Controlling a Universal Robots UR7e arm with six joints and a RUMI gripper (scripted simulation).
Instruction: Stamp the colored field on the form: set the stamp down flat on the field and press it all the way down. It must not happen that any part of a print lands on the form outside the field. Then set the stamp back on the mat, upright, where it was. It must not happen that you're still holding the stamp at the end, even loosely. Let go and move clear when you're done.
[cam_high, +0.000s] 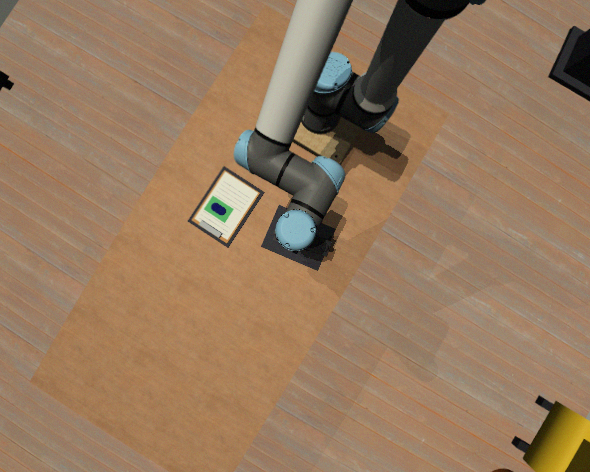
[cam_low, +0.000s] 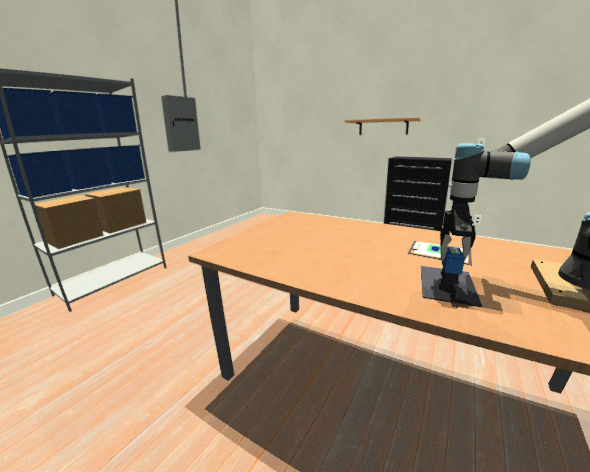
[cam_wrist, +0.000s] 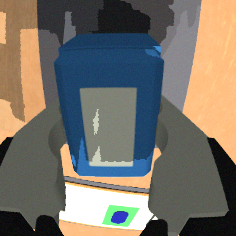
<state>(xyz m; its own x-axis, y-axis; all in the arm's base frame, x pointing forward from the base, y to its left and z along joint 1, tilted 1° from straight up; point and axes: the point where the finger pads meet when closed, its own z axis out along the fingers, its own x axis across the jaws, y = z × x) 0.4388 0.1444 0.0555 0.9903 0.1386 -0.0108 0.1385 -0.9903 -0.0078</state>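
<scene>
Gripper (cam_low: 456, 248) clamped on the blue stamp (cam_low: 454, 261) over the dark mat (cam_low: 435, 290); looks rigid, boxy, light; flat sides suit the grip; form (cam_high: 226, 206) just left.

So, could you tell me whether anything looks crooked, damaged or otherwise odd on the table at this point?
Nothing stands out. The gripper holds the blue stamp upright over the dark mat, and the form lies flat beside it with a dark blue mark inside its green field.
</scene>
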